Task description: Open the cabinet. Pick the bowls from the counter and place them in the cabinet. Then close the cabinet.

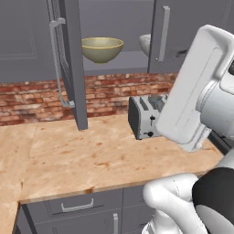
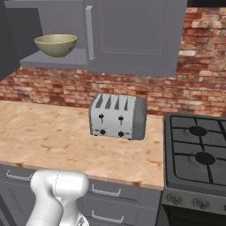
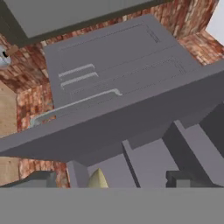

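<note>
Finds both bowls on the shelf of the cabinet (image 1: 176, 23), above the counter (image 1: 91, 155): olive-tan bowl (image 1: 102, 49) at 9 o'clock of the white bowl (image 1: 145, 43). Leaves the doors to close, probably stiff panels swinging lightly on hinges, best taken by the long bar handle (image 1: 57, 64) of the open left door (image 1: 73, 68), with the gripper (image 3: 108, 180) spread wide and holding nothing. Catches the white bowl's rim and the edge-on door from the left base, and from the right base adds the stove (image 2: 196, 150) at 3 o'clock of the toaster (image 2: 118, 117).

Cabinet (image 1: 73, 68): dark grey, silver bar handles. Bowl (image 1: 102, 48): glossy olive-tan. Counter (image 1: 91, 155): light tan, reddish-brown mottling. Wall (image 2: 198, 84): red brick. Toaster (image 2: 117, 116): silver-grey.
</note>
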You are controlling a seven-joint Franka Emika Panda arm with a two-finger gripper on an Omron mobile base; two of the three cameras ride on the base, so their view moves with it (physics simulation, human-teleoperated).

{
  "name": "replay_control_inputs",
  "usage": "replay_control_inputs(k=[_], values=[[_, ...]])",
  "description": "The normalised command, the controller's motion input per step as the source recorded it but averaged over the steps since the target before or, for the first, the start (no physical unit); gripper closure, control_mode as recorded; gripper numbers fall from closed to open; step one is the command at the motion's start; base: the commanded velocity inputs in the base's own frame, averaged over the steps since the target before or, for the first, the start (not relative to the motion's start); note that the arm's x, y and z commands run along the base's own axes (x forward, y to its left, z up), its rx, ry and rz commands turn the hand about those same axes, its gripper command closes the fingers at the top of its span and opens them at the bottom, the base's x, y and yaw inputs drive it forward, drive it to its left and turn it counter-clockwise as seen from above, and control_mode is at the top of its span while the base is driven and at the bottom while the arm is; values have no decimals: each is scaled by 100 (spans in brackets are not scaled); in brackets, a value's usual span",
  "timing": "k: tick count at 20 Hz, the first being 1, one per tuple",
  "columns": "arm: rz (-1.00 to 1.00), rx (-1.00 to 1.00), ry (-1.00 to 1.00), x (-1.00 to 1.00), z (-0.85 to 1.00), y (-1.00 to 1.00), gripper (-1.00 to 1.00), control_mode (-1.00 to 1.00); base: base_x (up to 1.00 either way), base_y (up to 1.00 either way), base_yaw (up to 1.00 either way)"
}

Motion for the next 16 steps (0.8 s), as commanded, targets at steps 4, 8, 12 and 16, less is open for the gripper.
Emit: replay_control_inputs(k=[4, 8, 12, 16], values=[[0, -10, 0, 0, 0, 45, -100, -100, 0, 0, 0], [0, -10, 0, 0, 0, 46, -100, -100, 0, 0, 0], [-1, -11, 0, 3, -6, 49, -100, -100, 0, 0, 0], [-2, -11, 0, 11, -11, 49, -100, -100, 0, 0, 0]])
